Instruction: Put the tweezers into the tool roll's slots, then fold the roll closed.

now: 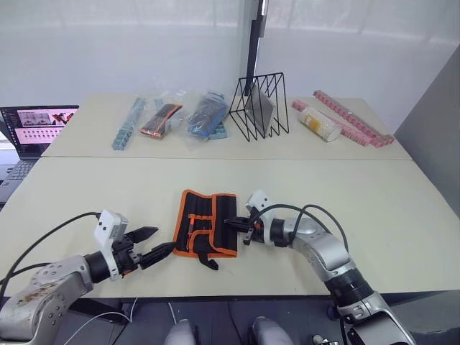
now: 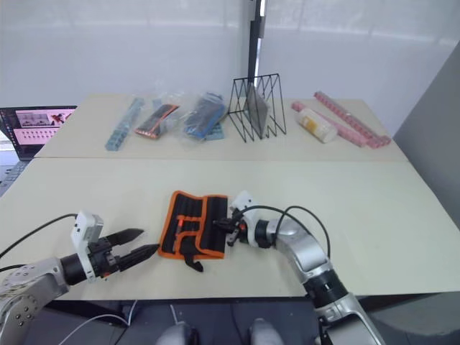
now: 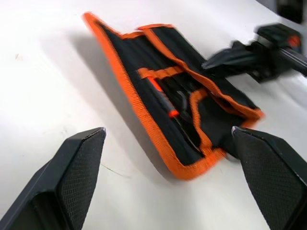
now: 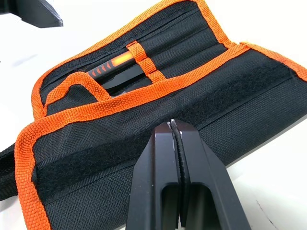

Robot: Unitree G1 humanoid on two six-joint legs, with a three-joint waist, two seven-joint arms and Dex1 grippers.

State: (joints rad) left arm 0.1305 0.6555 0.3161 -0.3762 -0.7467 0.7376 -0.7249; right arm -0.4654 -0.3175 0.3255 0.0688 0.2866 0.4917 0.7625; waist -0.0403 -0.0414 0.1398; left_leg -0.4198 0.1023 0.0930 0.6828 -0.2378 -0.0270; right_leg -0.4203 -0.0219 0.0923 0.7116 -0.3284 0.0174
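Lying near the front edge of the pale table [image 1: 359,187], the tool roll [image 1: 207,223] is partly folded, its right flap turned over the middle so that a strip of black fuzzy fastener faces up. Inside the part that is uncovered, the slots [image 4: 144,62] hold slim dark tools, one with an orange band on its shaft; these are probably the tweezers [image 3: 177,103], though the blur of the left wrist view makes it hard to count them. A short black strap [image 1: 208,260] trails off the roll's near edge. The right gripper [image 1: 240,224] rests at the roll's right edge with its two fingers pressed flat together, tips on the black fabric of the flap, and nothing can be seen between them. The left gripper [image 1: 149,243] hovers just left of the roll, its fingers spread wide and holding nothing, apart from the fabric. From the right wrist, the fastener strip and the weave of the flap are plain; from the left wrist, the open pocket side and the other gripper beyond it come into sight. Farther back stand a black wire rack [image 1: 260,106], bagged items [image 1: 172,116], a pink strip [image 1: 352,118] and a laptop [image 1: 32,129].
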